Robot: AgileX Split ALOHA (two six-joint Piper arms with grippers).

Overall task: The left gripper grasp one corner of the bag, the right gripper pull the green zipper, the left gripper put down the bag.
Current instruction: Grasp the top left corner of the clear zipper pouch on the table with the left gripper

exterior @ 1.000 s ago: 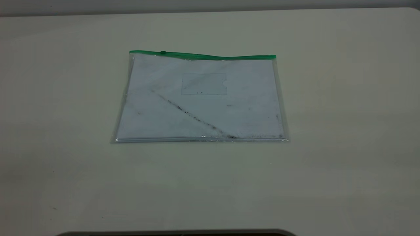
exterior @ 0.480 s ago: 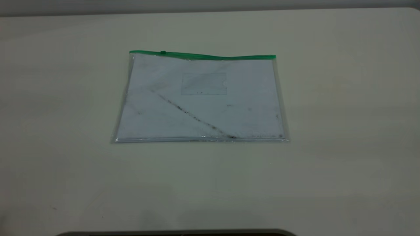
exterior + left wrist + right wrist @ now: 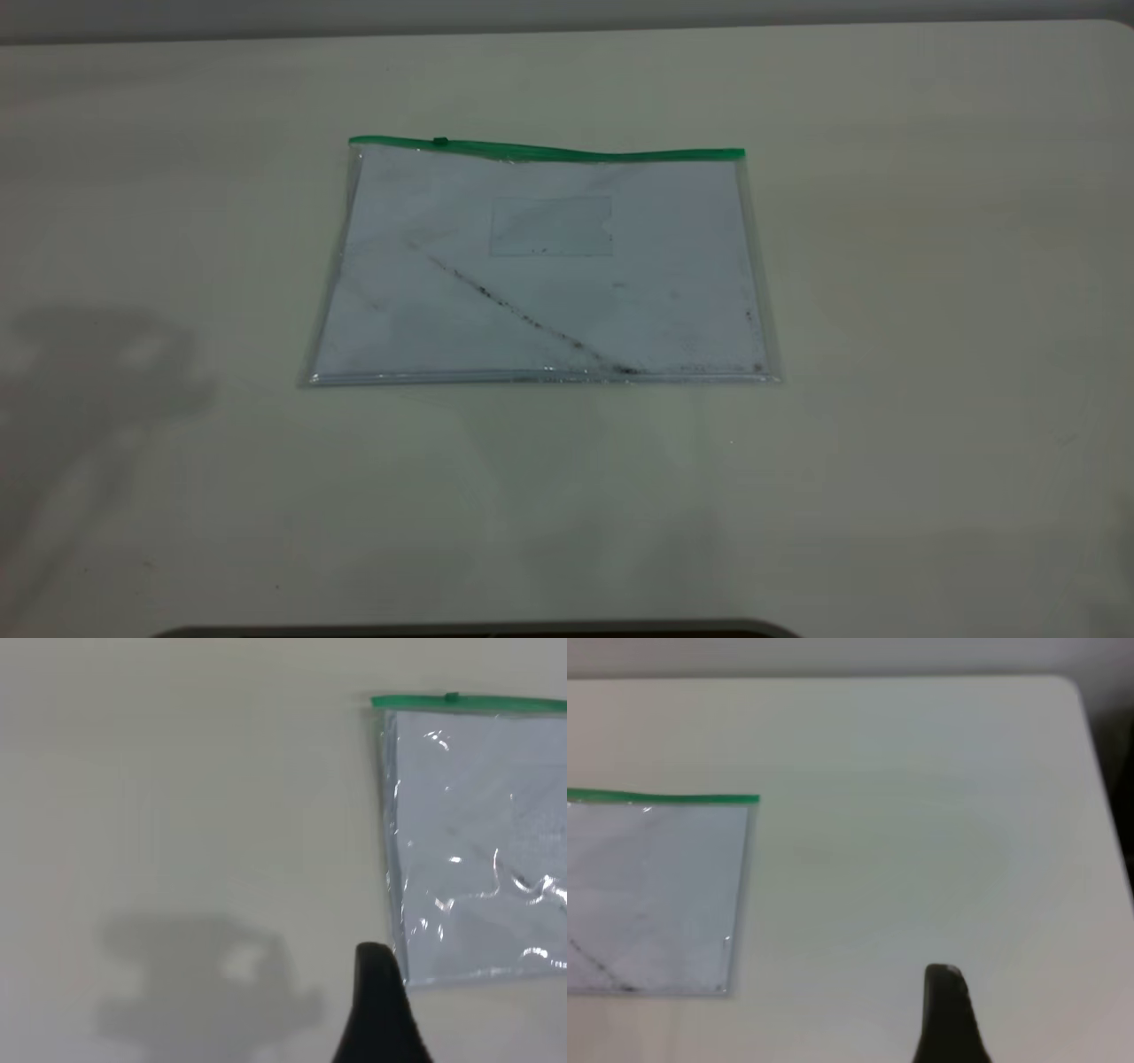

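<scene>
The bag [image 3: 540, 266] lies flat on the pale table, a clear pouch with a white sheet and a dark diagonal smudge inside. The green zipper [image 3: 567, 151] runs along its far edge, with the slider tab [image 3: 439, 141] near the left corner [image 3: 353, 140]. Neither gripper shows in the exterior view. In the left wrist view my left gripper [image 3: 376, 961] is above the table, just off the bag's [image 3: 478, 842] near corner without green. In the right wrist view my right gripper [image 3: 943, 979] is well off the other end of the bag [image 3: 651, 895], apart from it.
An arm's shadow [image 3: 97, 354] falls on the table left of the bag. A dark curved edge [image 3: 478, 630] lies along the front of the table. The table's rounded corner and edge [image 3: 1099, 771] show in the right wrist view.
A dark shadow has come onto the table at the left of the exterior view. The bag has not moved.
</scene>
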